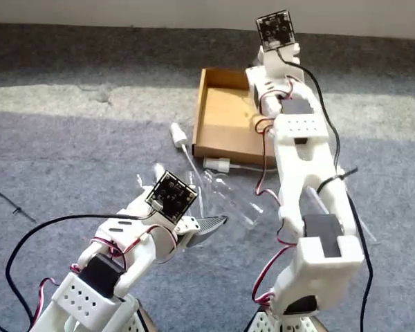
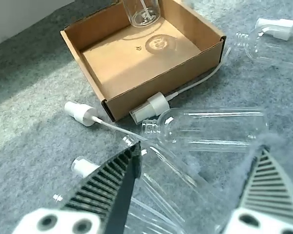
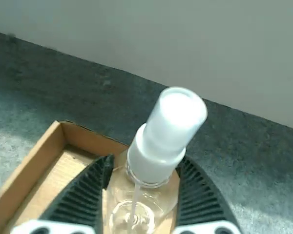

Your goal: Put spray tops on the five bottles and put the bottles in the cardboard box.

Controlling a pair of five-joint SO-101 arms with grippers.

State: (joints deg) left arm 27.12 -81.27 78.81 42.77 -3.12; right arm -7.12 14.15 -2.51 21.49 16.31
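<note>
a clear bottle (image 3: 136, 207) with a white spray top (image 3: 173, 119) fitted is pinched upright at its neck by the right gripper (image 3: 145, 163), one ribbed finger on each side. it is held over the inside of the cardboard box (image 2: 151, 90); whether its base touches the box floor cannot be told. the box lies open on the grey carpeted counter (image 1: 69, 152). the left gripper (image 2: 199, 156) is spread wide a little way out from the box's front wall, and a second bottle (image 2: 178, 183) is seen lying on its side between the spread fingers. nearer the box, a third bottle (image 2: 215, 129) lies on its side, its bare threaded neck just beside a loose spray top (image 2: 151, 107) that rests against the box's front wall, the thin tube trailing along that wall. beside the box's front corner a second loose top (image 2: 80, 112) is laid with its tube pointing away, and a third loose top (image 2: 83, 166) lies farther from the box. off the box's side wall a fourth bottle (image 2: 273, 48) lies on its side.
</note>
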